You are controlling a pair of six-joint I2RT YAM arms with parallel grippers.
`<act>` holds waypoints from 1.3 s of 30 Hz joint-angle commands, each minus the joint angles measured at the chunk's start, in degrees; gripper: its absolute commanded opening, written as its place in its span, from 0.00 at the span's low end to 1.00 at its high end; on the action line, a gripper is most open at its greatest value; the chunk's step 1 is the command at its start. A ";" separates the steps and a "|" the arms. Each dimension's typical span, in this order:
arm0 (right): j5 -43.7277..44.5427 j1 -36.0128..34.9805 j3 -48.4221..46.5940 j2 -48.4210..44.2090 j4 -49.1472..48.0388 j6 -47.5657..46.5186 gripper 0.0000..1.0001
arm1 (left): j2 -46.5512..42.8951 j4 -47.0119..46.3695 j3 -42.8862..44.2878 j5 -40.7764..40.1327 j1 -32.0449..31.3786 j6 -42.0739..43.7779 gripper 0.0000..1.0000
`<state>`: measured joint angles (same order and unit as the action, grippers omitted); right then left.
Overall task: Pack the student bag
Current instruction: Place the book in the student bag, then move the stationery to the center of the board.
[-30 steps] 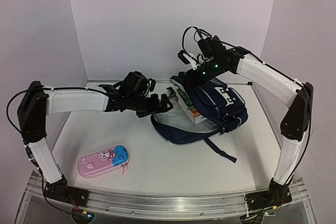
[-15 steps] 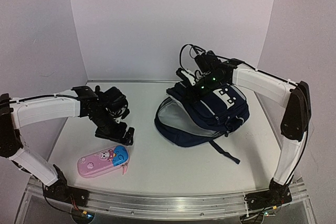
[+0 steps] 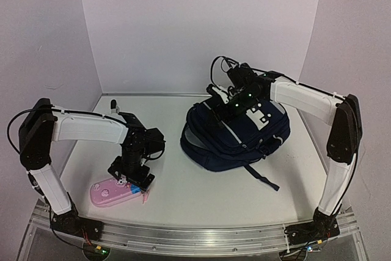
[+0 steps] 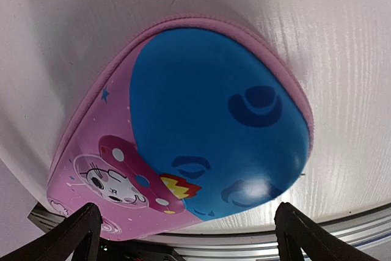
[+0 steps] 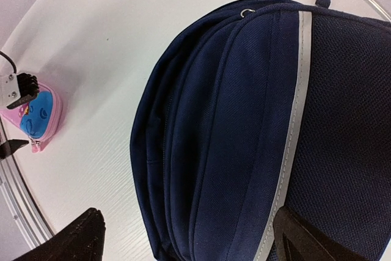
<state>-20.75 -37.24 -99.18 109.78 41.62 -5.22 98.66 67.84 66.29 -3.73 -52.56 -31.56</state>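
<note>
The student bag (image 3: 238, 136) is a navy backpack with grey stripes, lying flat at the table's right centre; it fills the right wrist view (image 5: 244, 120). My right gripper (image 3: 221, 103) hovers open just over the bag's back left edge (image 5: 192, 242), holding nothing. A pink-and-blue pencil case (image 3: 110, 192) lies at the front left. My left gripper (image 3: 131, 178) is lowered over its blue end (image 4: 214, 120), open, with a finger on either side (image 4: 189, 239) and not closed on it. The pencil case also shows small in the right wrist view (image 5: 40, 114).
A dark strap (image 3: 263, 178) trails from the bag toward the front right. An aluminium rail (image 3: 195, 233) runs along the near table edge, close in front of the pencil case (image 4: 256, 246). White walls enclose the left, back and right.
My right gripper opened and let go of the bag's flap; the bag dropped flat, hiding the box seen inside. My left arm swung from the bag down over the pencil case.
</note>
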 commanded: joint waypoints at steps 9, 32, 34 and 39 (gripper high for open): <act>-0.83 0.24 3.11 -6.33 0.18 0.81 0.98 | 11.06 -5.96 1.70 -1.58 -0.22 3.32 0.92; 0.45 0.33 4.23 -9.18 0.77 0.38 0.98 | 18.34 -24.83 26.77 -4.16 0.53 16.42 0.72; 0.29 0.33 4.26 -9.56 0.95 0.33 0.98 | 14.17 -25.19 24.07 -3.92 0.53 14.23 0.82; -1.59 0.26 4.38 -9.55 0.92 -0.19 0.98 | 1.65 -28.81 13.49 -4.90 0.65 5.01 0.97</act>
<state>-21.01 -37.15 -94.75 102.88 42.09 -4.93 112.53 44.11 85.84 -7.68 -52.12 -19.07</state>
